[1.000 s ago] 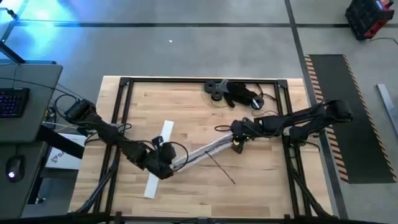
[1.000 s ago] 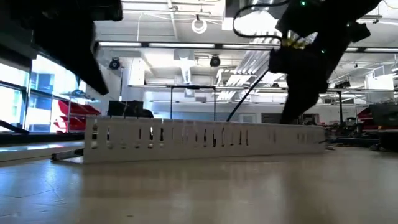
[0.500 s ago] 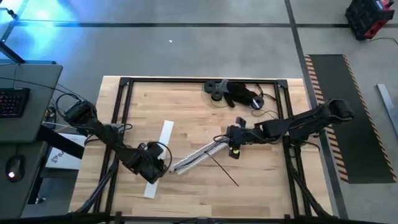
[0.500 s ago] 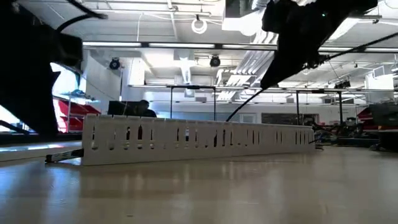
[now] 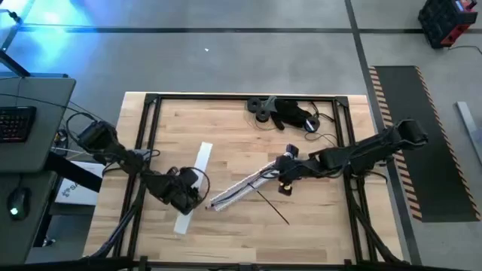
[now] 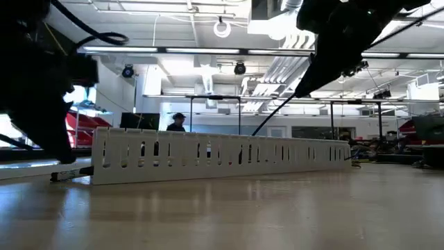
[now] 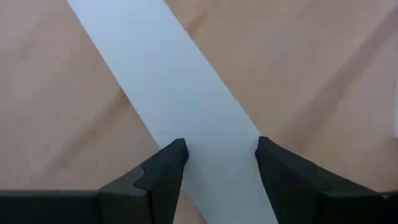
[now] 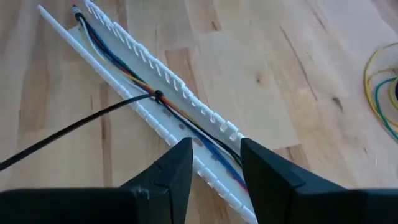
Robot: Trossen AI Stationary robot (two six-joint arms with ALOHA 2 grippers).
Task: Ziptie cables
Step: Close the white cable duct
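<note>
The cables (image 8: pixel 124 68), a slim dark bundle with coloured strands, lie along the inside of a white comb-toothed rail (image 5: pixel 241 187) in the middle of the table. A black ziptie (image 8: pixel 155 95) is around them, and its long tail (image 5: pixel 271 207) trails toward the near edge. My right gripper (image 8: pixel 214 158) hovers open above the rail's right end (image 5: pixel 280 177); the low view shows it well clear of the rail (image 6: pixel 222 156). My left gripper (image 7: pixel 221 149) is open above a flat white strip (image 5: pixel 197 165), left of the rail.
Black tools (image 5: pixel 260 109) and a coil of coloured wire (image 5: pixel 316 124) lie at the table's far edge. A black frame (image 5: pixel 147 135) runs around the tabletop. A desk with a keyboard (image 5: pixel 15 124) stands off the left side. A person (image 6: pixel 177 121) is far behind the table.
My right gripper has risen from the rail's right end and now hangs clear above it. My left gripper has left the rail's left end and gone toward the table's left edge, stopping over the white strip.
</note>
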